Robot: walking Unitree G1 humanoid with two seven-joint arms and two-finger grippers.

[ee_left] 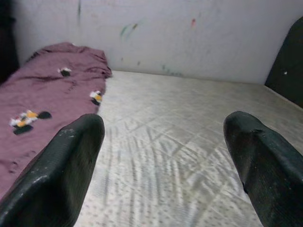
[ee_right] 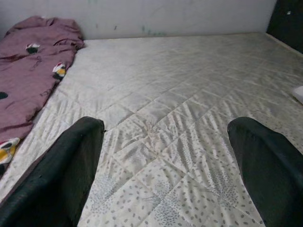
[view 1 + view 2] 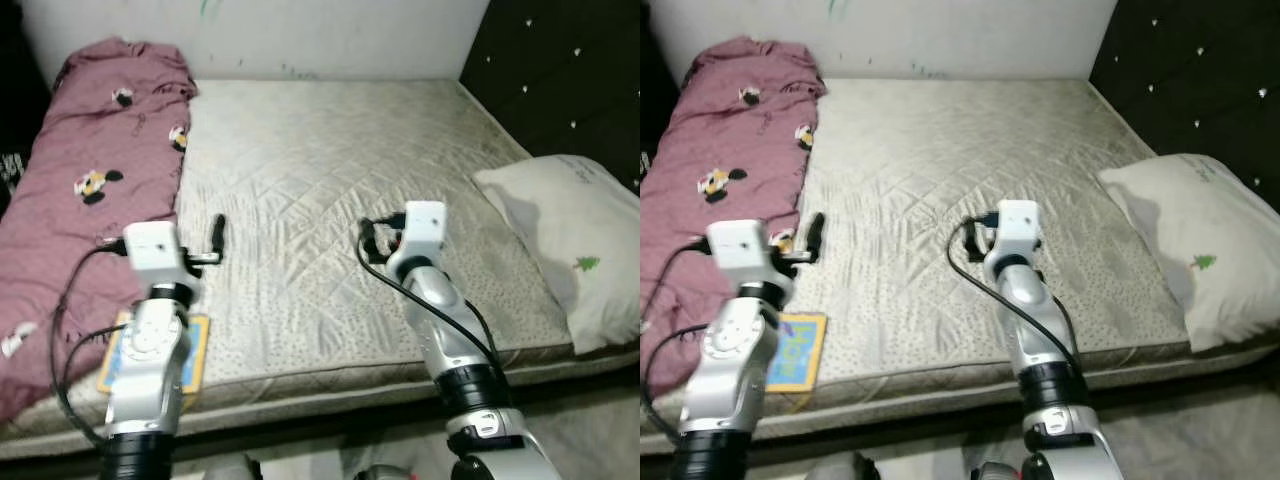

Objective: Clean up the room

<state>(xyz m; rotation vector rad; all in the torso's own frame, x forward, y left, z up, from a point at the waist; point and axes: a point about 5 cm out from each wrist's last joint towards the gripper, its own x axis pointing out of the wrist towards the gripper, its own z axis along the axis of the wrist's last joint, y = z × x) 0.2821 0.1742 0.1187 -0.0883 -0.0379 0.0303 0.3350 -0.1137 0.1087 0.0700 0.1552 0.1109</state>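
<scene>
Both claws hover spread wide over the quilted beige mattress [image 3: 330, 190], left claw [image 1: 161, 156] at 9 o'clock beside the crumpled maroon cartoon-print blanket [image 3: 90, 190], right claw [image 2: 165, 161] central. The head views add the white pillow [image 3: 570, 240] at 3 o'clock.

Open quilted mattress [image 3: 330, 170] stretches ahead to the wall [image 3: 300, 35], giving free passage through the middle. A maroon blanket [image 3: 85, 190] heaps along the left side, a white pillow [image 3: 575, 240] lies against the dark headboard [image 3: 570, 75] at right, and a book [image 3: 795, 352] sits at the near-left edge.
</scene>
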